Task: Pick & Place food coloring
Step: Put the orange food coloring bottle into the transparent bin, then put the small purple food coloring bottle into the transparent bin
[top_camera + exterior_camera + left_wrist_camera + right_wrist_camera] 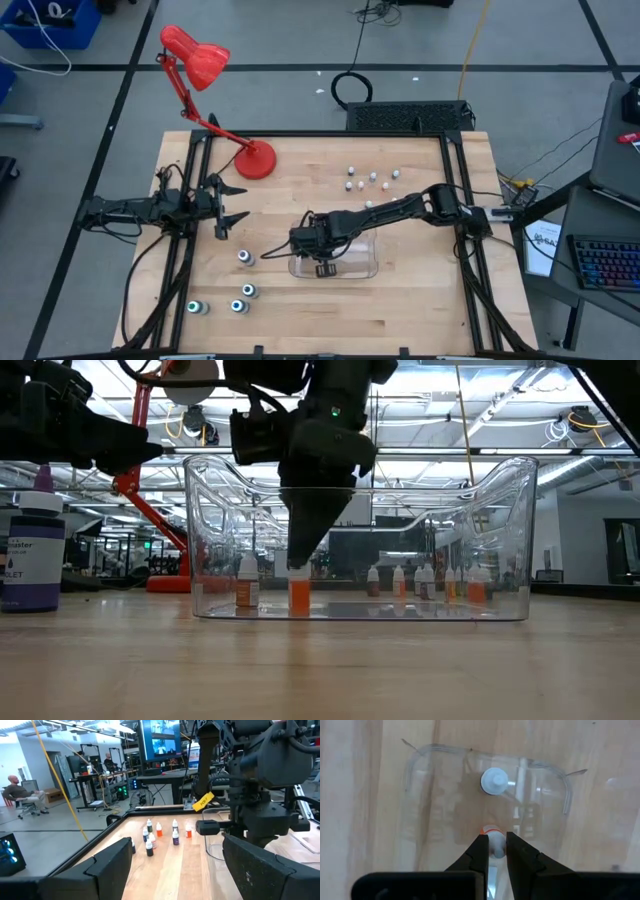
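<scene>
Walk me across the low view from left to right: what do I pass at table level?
Large purple bottle → red lamp base → tray's left wall → small bottle in the tray → orange bottle held by the right gripper → cluster of small bottles seen through the tray → tray's right wall.

Evenly and brightly lit from overhead ceiling strip lights (480, 410), glaring white in the low view. Soft, faint shadows on the pale wooden worktop (400, 300). Reflections and glints across the clear plastic tray (510, 540). Blurred near fingers in both wrist views; backlit, silhouetted arms.
</scene>
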Controlling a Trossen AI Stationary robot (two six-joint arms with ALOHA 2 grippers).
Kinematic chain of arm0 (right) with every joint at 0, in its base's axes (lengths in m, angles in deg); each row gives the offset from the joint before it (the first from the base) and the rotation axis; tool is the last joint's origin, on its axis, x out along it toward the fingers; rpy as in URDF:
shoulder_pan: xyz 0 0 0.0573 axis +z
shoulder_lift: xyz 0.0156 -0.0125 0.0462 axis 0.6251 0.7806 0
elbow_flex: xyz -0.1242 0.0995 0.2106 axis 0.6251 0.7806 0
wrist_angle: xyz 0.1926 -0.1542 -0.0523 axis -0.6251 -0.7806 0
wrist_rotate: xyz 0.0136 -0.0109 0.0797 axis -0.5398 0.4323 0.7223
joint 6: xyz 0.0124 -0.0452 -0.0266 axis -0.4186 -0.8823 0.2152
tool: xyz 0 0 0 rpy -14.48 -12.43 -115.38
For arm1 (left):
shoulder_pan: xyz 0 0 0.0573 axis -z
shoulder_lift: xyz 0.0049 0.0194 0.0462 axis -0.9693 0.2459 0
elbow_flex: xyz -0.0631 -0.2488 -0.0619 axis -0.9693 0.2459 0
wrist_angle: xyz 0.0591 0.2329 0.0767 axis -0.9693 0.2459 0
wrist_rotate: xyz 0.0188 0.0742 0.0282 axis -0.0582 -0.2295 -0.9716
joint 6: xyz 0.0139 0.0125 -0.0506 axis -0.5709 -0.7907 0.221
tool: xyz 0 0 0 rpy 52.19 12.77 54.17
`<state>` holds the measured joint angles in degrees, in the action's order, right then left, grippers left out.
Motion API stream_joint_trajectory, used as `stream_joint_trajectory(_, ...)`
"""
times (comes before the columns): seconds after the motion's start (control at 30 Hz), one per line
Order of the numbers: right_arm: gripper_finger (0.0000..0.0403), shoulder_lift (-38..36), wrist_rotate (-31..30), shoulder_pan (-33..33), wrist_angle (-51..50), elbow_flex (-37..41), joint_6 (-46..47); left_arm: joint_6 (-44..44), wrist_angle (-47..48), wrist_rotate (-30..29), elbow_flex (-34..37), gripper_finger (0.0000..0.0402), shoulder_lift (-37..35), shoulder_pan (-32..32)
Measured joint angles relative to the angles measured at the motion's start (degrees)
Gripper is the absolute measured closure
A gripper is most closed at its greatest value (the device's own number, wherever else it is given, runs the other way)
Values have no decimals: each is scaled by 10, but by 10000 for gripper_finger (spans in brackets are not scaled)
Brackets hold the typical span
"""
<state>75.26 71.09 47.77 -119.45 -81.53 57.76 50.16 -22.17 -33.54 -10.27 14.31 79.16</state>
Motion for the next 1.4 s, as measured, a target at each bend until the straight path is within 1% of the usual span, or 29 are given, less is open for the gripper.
stream_joint_trajectory(0.13, 365, 0, 9, 0, 1, 0, 12, 0, 0, 0, 0, 96, 0, 0)
stream_joint_trajectory(0.37, 256, 0, 11, 0, -1, 4, 29, 0, 0, 0, 0, 96, 0, 0)
stream_joint_trajectory(0.5, 221, -8, 10, 1, -1, 3, 33, 0, 0, 0, 0, 96, 0, 0)
stream_joint_trajectory(0.63, 209, -17, 9, 1, 2, 3, 39, 0, 0, 0, 0, 96, 0, 0)
stream_joint_trajectory(0.83, 211, -55, 6, 2, -16, 3, 52, 0, 0, 0, 0, 96, 0, 0)
stream_joint_trajectory(0.93, 215, -91, -25, 2, -57, 3, 57, 0, 0, 0, 0, 96, 0, 0)
stream_joint_trajectory(1.07, 220, -151, -89, 2, -118, 10, 69, 0, 0, 0, 0, 96, 0, 0)
stream_joint_trajectory(1.13, 222, -190, -127, 2, -124, 36, 82, 0, 0, 0, 0, 96, 0, 0)
stream_joint_trajectory(1.2, 223, -236, -166, 2, -118, 80, 96, 0, 0, 0, 0, 96, 0, 0)
stream_joint_trajectory(1.3, 223, -311, -220, -2, -92, 175, 117, 0, 0, 0, 0, 96, 0, 0)
stream_joint_trajectory(1.4, 224, -393, -251, -12, -52, 286, 141, 0, 0, 0, 0, 96, 0, 0)
